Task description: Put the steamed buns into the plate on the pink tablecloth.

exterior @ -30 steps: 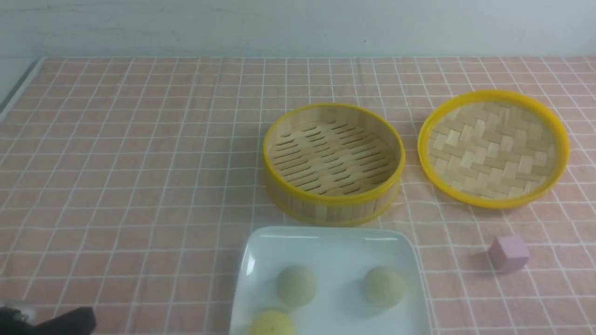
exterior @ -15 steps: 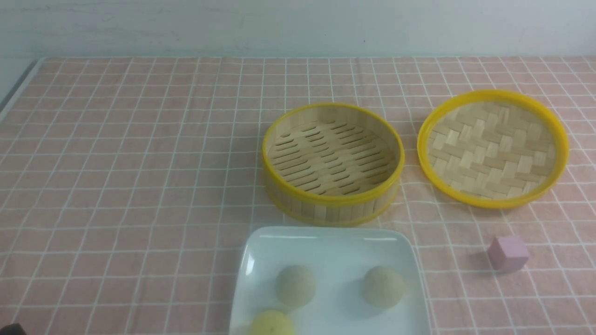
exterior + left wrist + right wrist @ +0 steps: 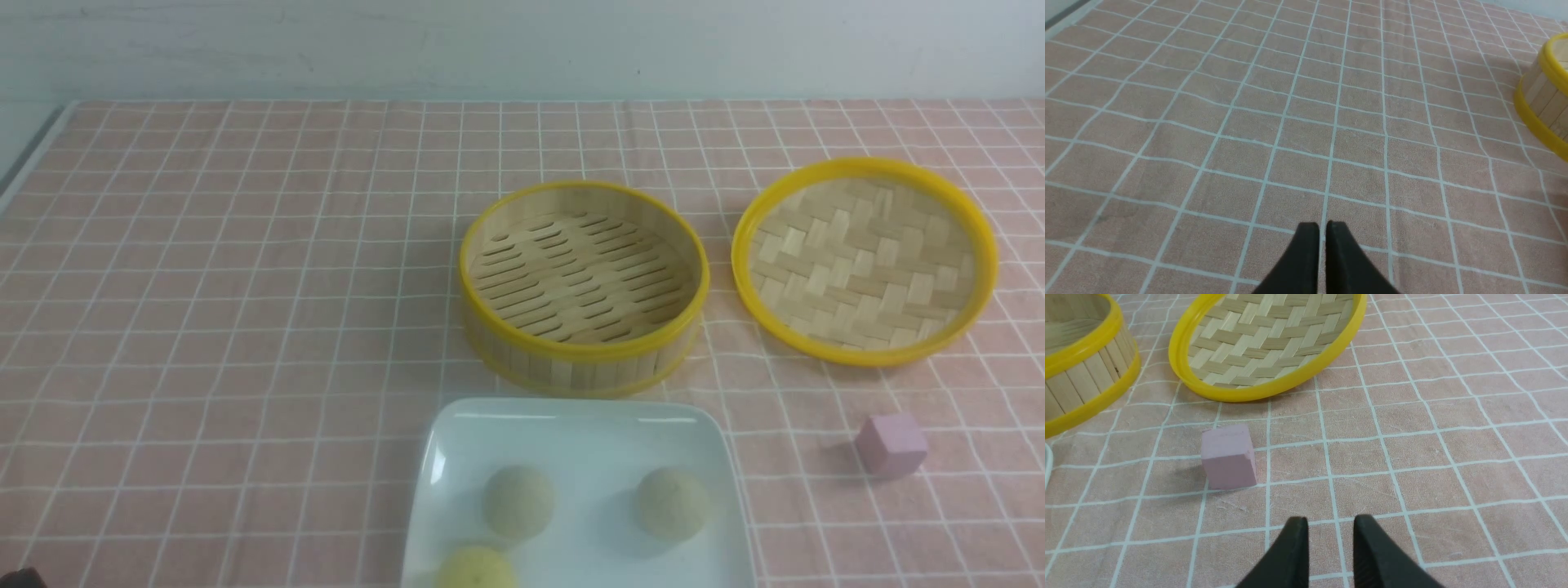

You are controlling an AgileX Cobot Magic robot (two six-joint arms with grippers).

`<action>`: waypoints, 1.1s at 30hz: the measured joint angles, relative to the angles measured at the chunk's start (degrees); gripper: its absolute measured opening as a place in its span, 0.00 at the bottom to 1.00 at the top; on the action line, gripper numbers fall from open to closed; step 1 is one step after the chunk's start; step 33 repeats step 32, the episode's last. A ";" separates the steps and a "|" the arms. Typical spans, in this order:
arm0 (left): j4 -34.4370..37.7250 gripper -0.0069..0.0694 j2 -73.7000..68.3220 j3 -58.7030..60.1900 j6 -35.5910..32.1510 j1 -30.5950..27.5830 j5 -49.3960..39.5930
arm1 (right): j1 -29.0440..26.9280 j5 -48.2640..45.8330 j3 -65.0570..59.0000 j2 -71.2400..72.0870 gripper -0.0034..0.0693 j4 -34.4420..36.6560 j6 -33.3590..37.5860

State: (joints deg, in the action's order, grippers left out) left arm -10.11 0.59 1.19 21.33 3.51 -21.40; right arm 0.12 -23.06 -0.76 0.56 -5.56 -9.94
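Observation:
Three steamed buns lie in the white square plate (image 3: 588, 441) at the near middle of the pink tablecloth (image 3: 245, 286): two pale ones (image 3: 518, 501) (image 3: 672, 503) and a yellow one (image 3: 476, 569) cut by the frame's lower edge. My left gripper (image 3: 1323, 225) hovers over bare cloth left of the plate, its fingers nearly touching and holding nothing. The right gripper (image 3: 1330, 522) hangs over the cloth near the pink cube (image 3: 1229, 457), its fingers a little apart and empty. Neither gripper touches a bun.
A round bamboo steamer (image 3: 584, 278) stands behind the plate with nothing in it. Its woven yellow-rimmed lid (image 3: 864, 260) lies upturned to the right. A small pink cube (image 3: 891, 443) sits in front of the lid. The table's left edge (image 3: 33, 155) shows at the far left.
In the front view the dark left gripper has drawn back out of the bottom left corner; only a sliver remains. Buns, plate, steamer and lid have not moved.

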 joint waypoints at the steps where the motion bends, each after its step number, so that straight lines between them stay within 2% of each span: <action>1: 0.00 0.16 0.00 0.00 0.00 0.00 0.00 | 0.00 0.00 0.00 0.00 0.26 0.00 0.00; 33: 0.00 0.21 0.00 0.00 0.00 0.00 0.00 | 0.00 0.00 0.00 0.00 0.30 0.00 0.00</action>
